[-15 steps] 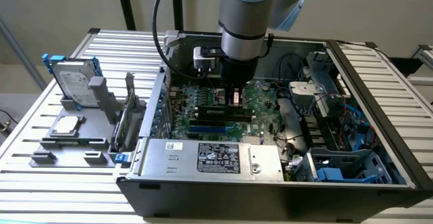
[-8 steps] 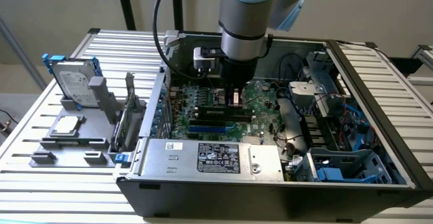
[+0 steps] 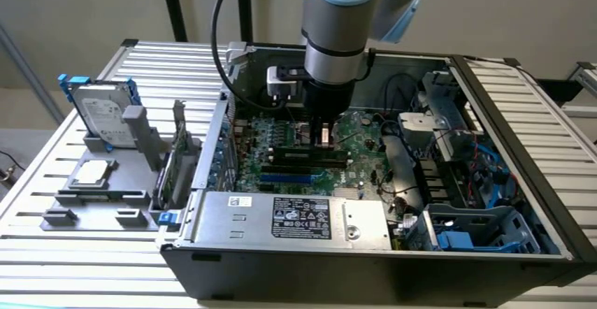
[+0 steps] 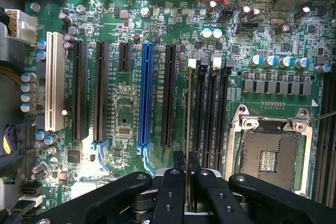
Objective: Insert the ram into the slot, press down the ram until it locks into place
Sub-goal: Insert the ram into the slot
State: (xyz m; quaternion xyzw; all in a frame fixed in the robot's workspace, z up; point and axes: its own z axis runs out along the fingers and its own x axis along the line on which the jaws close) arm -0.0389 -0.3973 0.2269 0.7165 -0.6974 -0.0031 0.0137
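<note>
1. The tool (image 4: 187, 174) was down inside the open computer case (image 3: 373, 274), middle of the exterior view. Its fingers (image 4: 169, 192) were drawn in to a narrow gap and clamped on the ram (image 4: 188, 124).
2. In the wrist view the ram showed edge-on, a thin strip running lengthwise along the bank of black memory sockets. The slot (image 4: 200, 108) nearest it lay just beside that strip, between the blue slot (image 4: 145, 95) and the CPU socket (image 4: 268, 156) on the motherboard (image 4: 121, 129).
3. Step in hand, by my reading, was the insertion. I couldn't tell whether the ram's lower edge had met the slot, and nothing showed it locked.
4. Seating it called for the edge square over the slot's channel, then a straight push. A tilted stick could jam or catch on the neighbouring socket.
5. Surface: the case lay on a slatted metal counter (image 3: 94, 274). A grey fixture (image 3: 94, 200) carrying a hard drive (image 3: 98, 113) sat toward the exterior view's left, well apart from the work.
6. Room: a plain pale wall ran across the upper part of the exterior view, with dark posts in front of it.
</note>
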